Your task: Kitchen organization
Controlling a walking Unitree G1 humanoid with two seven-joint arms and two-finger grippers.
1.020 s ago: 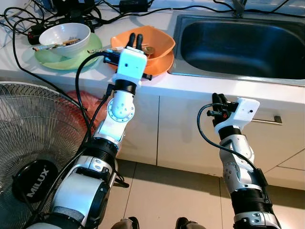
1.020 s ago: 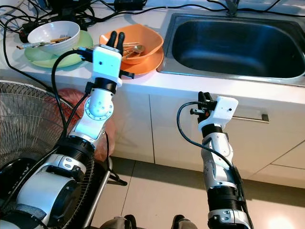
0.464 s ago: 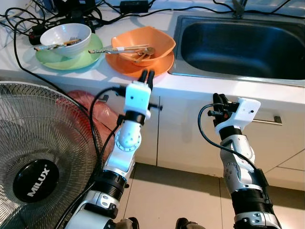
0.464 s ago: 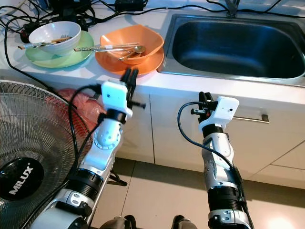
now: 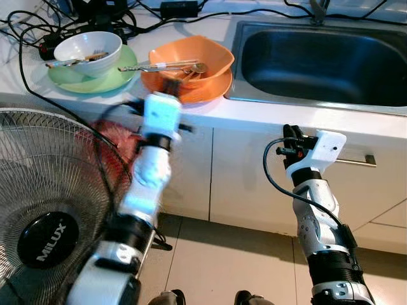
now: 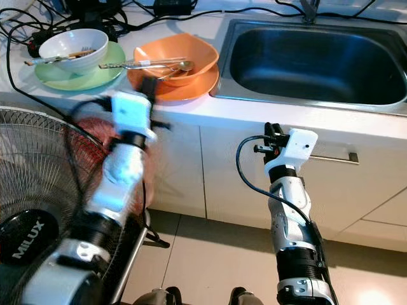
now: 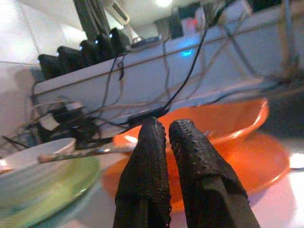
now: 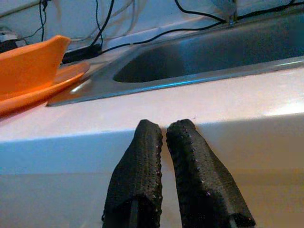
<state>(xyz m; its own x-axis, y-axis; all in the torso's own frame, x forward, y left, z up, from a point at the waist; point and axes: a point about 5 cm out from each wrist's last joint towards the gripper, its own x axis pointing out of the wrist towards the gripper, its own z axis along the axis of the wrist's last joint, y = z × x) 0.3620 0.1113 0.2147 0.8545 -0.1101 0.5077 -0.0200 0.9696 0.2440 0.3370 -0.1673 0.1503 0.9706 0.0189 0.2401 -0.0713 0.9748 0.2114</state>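
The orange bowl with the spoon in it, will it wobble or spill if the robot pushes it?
The orange bowl sits on an orange plate, so it would probably slide rather than tip. It looks like light plastic, so likely not fragile. The spoon and chopsticks lie loose across it and could rattle or roll off.

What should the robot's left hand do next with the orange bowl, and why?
Probably open its fingers and reach up to the orange bowl's near rim. The left hand is shut and empty, just short of the bowl, which sits on an orange plate beside the sink.
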